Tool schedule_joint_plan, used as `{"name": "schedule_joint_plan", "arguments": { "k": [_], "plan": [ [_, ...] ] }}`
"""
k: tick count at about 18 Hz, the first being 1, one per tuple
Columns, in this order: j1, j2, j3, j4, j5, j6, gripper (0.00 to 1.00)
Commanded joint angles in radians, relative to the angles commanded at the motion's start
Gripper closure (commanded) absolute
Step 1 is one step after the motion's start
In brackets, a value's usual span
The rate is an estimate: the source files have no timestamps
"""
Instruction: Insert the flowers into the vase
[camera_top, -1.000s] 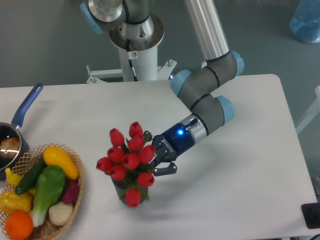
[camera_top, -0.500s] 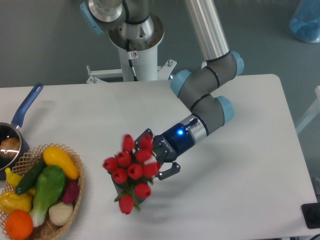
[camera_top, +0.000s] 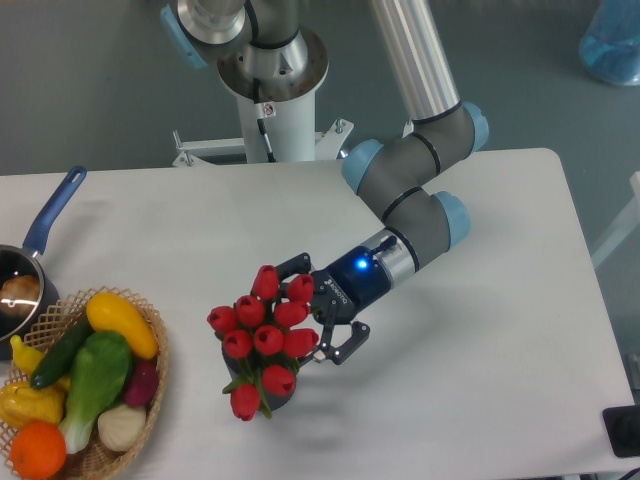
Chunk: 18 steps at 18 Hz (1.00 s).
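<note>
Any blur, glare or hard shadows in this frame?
Camera view: sharp overall, no motion blur on the flowers or gripper. Lighting is soft and even; only a faint shadow on the table right of the vase. Small glare inside the saucepan; blue LED glows on the wrist.

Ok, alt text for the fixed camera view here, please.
A robot gripper with open fingers sits beside red tulips standing in a dark vase on a white table. A wicker basket of vegetables and a blue-handled saucepan sit left.
</note>
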<state>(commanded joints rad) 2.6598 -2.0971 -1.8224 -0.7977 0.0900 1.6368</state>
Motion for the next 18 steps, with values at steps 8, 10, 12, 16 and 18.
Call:
{"name": "schedule_joint_plan", "arguments": {
  "k": [8,10,12,16,18],
  "plan": [
    [0.061,0.078,0.005,-0.003,0.179,-0.009,0.00],
    [0.075,0.101,0.023,0.000,0.311,-0.014,0.00],
    [0.100,0.101,0.058,-0.003,0.353,-0.023,0.00],
    [0.199,0.098,0.119,-0.002,0.416,-0.026,0.00],
    [0.238,0.101,0.178,0.002,0.611,-0.022,0.00]
  ]
}}
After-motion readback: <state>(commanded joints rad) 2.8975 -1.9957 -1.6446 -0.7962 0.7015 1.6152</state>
